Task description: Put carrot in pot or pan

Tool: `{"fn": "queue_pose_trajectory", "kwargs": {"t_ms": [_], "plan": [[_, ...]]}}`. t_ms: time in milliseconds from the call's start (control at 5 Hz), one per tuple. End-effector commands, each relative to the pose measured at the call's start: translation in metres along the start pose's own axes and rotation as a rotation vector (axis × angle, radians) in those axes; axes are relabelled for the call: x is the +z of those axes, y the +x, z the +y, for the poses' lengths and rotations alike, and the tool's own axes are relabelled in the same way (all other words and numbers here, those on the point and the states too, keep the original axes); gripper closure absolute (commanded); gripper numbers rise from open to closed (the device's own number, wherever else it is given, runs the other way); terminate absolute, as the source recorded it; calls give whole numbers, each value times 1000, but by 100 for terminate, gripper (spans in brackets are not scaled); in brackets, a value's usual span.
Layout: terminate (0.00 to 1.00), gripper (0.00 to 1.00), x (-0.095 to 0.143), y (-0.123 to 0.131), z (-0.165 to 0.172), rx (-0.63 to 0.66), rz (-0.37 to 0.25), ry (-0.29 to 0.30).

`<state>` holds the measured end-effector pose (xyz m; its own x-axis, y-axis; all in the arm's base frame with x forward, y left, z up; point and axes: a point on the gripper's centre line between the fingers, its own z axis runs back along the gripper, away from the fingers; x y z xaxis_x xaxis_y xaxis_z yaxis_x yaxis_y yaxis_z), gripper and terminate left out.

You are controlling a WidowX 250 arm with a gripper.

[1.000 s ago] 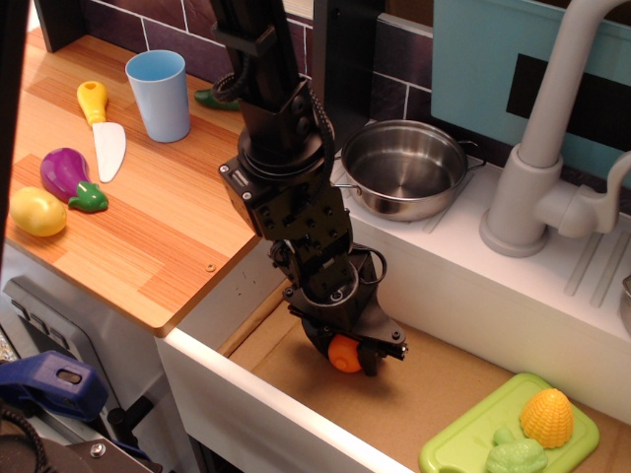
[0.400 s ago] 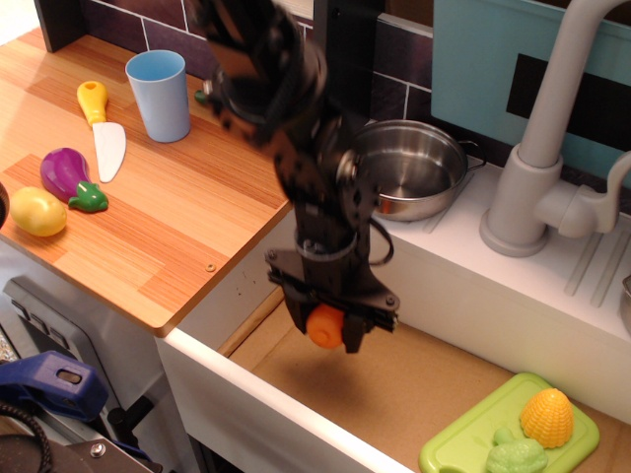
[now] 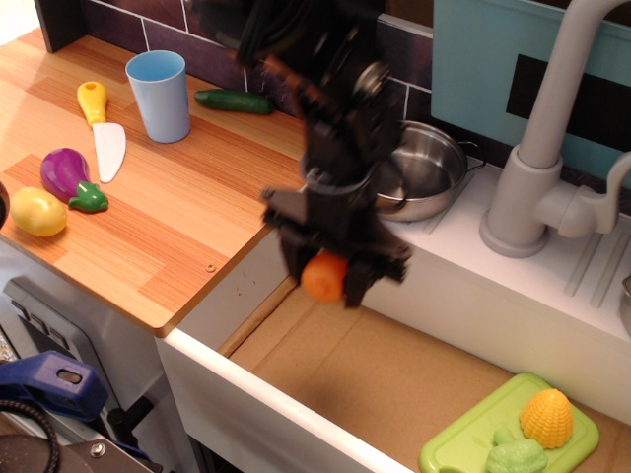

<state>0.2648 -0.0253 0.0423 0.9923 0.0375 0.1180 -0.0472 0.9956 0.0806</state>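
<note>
My gripper (image 3: pixel 327 279) is shut on the carrot (image 3: pixel 323 278), a small glossy orange toy. It hangs in the air above the left part of the sink basin, near the wooden counter's edge. The arm is blurred by motion. The steel pot (image 3: pixel 426 169) stands on the white ledge behind and to the right of the gripper, and the arm covers its left part. The carrot is below and in front of the pot, apart from it.
A grey faucet (image 3: pixel 537 158) stands right of the pot. A green board (image 3: pixel 463 445) with a corn toy (image 3: pixel 547 416) lies in the basin at the right. On the wooden counter (image 3: pixel 177 236) are a blue cup (image 3: pixel 159 94), cucumber (image 3: pixel 234 101), knife (image 3: pixel 104 133), eggplant (image 3: pixel 67 175) and yellow toy (image 3: pixel 37 211).
My gripper has risen from the sink floor with the carrot in it. It now hangs level with the counter edge. The arm has swung up and to the right.
</note>
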Motion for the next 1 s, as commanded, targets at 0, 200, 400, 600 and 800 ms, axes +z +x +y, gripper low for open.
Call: {"fn": "queue_pose_trajectory", "kwargs": {"t_ms": [0,200,400,600,800], "plan": [[0,100,66,46,-17,-110,-159,37],[0,100,78,74,-19,-191,-205,21],[0,100,73,97,-13,-247,-226,8],[0,100,40,79,15,-275,-237,-15],[0,100,27,77,30,-283,-247,-21]]}}
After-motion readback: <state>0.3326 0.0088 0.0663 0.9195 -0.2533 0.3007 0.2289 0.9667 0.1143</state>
